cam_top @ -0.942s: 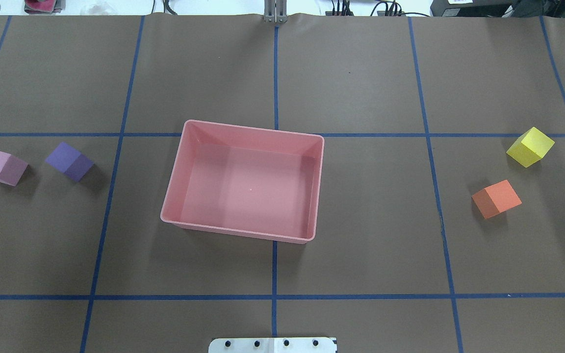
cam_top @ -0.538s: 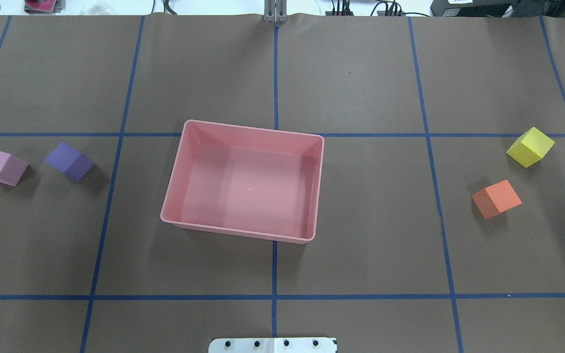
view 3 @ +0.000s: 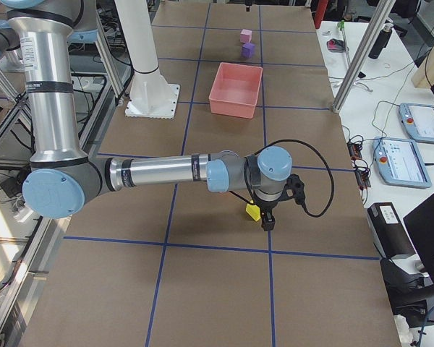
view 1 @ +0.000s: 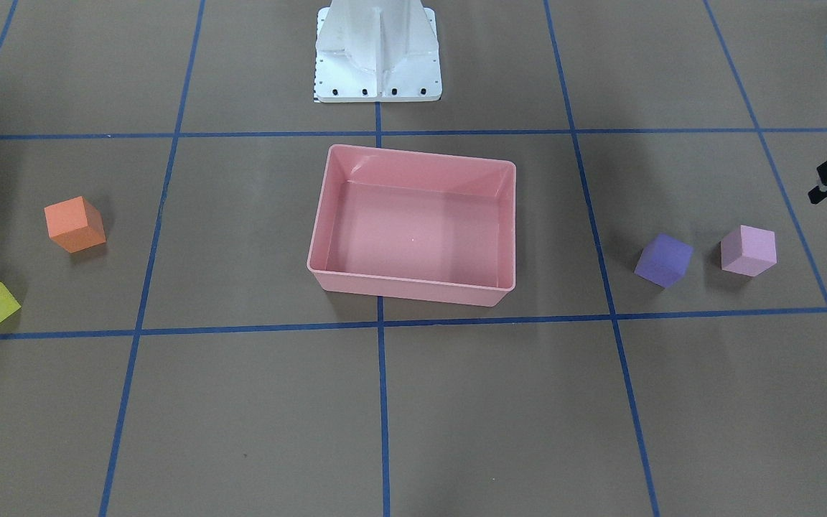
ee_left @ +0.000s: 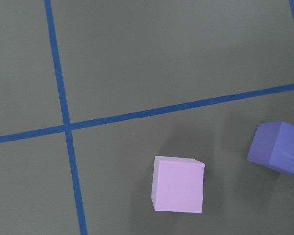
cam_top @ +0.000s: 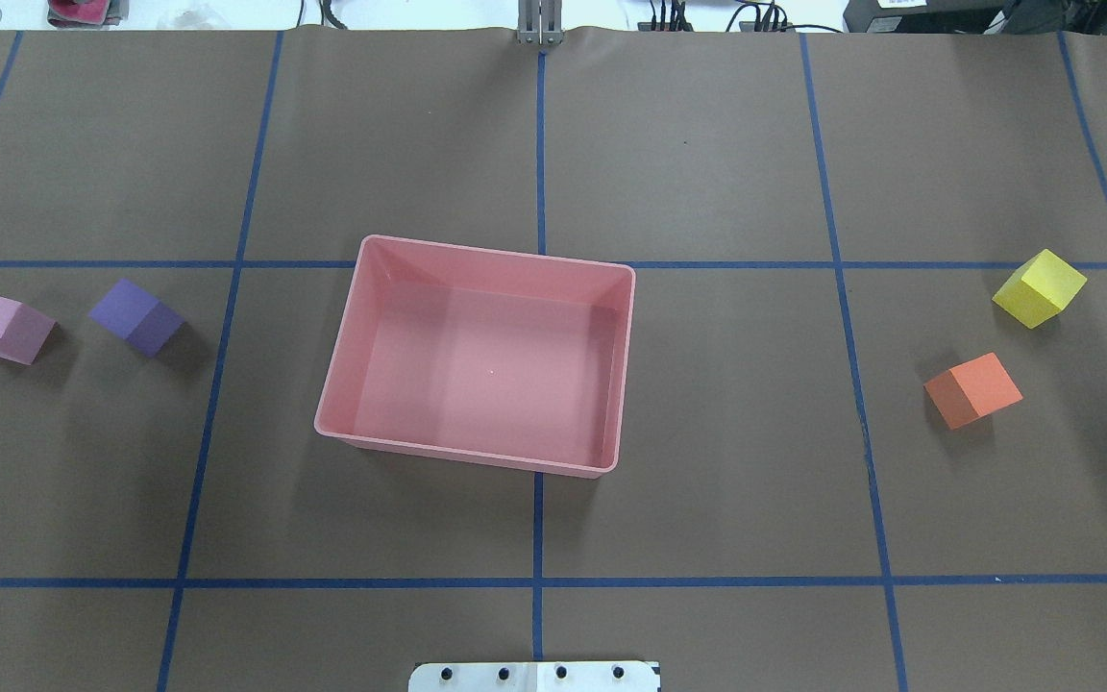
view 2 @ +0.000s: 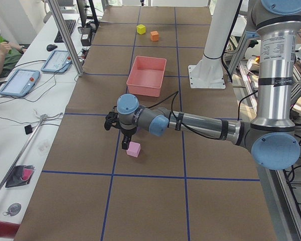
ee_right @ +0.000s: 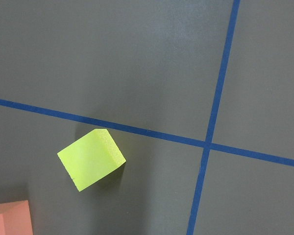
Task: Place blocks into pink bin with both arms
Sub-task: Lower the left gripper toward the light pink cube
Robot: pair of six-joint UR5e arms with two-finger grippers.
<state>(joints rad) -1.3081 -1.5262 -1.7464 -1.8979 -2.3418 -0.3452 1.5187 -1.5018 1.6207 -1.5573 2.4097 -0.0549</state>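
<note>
Left gripper point(view 2: 125, 145) is hanging by the lilac block point(cam_top: 1, 327) at the desk's left edge, right gripper point(view 3: 267, 220) by the yellow block point(cam_top: 1039, 288) at its right; both are open and empty. Skewed descents risk shoving cubes away from the central pink bin point(cam_top: 496, 269).

- Diffuse overhead light is covering the brown worktop point(cam_top: 707, 144) evenly, with no area blowing out.
- The purple block point(cam_top: 135, 315) is casting a short, soft shadow toward the pink bin point(cam_top: 477, 384).
- The bin's glossy floor is showing mild sheen and one pinpoint highlight.
- Broad faint shadows are lying at the worktop's left and right ends.
- Wrist views are reading greyer and dimmer, though sharp.
</note>
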